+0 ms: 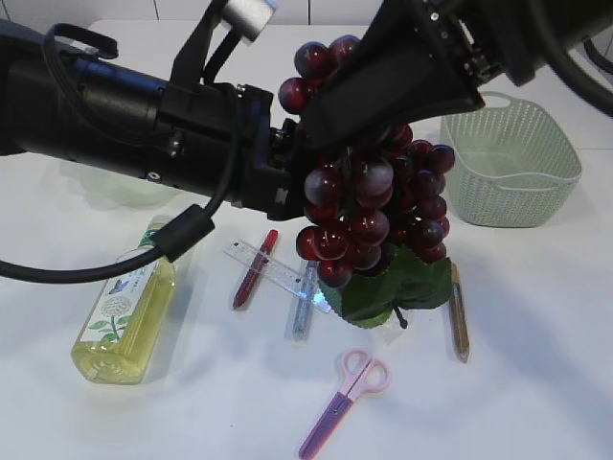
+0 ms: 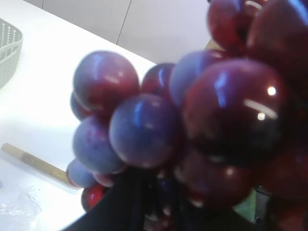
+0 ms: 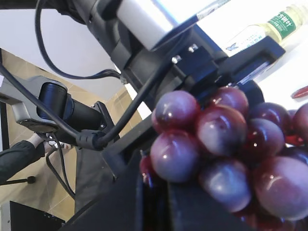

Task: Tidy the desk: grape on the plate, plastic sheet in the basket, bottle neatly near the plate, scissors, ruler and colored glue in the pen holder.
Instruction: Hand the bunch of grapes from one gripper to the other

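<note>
grape bunch (image 1: 369, 206) mid-air, between both claws
right gripper (image 1: 383, 144) pinches it from above; left gripper (image 1: 292, 187) pinches its left side; bunch hangs vertical.

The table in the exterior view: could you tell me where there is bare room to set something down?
Free patches: the near-right corner, right of the gold glue pen and in front of the basket; also between the bottle and the scissors. The middle is crowded with the ruler, pens and the hanging grape bunch.

surface (image 1: 536, 364): white, glossy, evenly lit | wall (image 1: 182, 10): pale panels with thin seams behind the surface | floor (image 3: 19, 163): tan wood planks, seen in right wrist view | light: bright, soft shadows
</note>
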Controlling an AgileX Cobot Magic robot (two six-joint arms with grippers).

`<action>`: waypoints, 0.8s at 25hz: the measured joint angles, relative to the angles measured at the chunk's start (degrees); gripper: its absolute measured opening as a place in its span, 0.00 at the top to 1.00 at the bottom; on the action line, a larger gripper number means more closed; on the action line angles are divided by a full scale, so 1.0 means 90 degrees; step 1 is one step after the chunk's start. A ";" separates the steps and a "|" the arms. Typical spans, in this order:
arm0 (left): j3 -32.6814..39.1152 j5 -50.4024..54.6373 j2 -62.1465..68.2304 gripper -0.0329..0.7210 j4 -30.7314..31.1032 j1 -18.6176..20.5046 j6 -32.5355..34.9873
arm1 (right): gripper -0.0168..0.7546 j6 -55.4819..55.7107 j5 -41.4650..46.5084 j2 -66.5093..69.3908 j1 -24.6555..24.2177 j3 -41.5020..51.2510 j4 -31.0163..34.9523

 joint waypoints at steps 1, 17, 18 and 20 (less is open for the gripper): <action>0.0000 0.0010 0.0000 0.85 0.0000 0.0000 -0.0002 | 0.90 0.0000 0.0000 0.0000 0.0010 0.0000 0.0000; 0.0000 0.0072 0.0014 0.85 0.0142 0.0000 -0.0109 | 0.47 0.0000 0.0047 0.0000 0.0025 0.0000 0.0220; 0.0000 0.0072 0.0014 0.85 0.0157 0.0000 -0.0109 | 0.43 0.0000 0.0047 0.0000 0.0025 0.0000 0.0246; 0.0000 0.0072 0.0014 0.85 0.0157 0.0000 -0.0119 | 0.36 0.0000 0.0057 0.0000 0.0025 0.0000 0.0269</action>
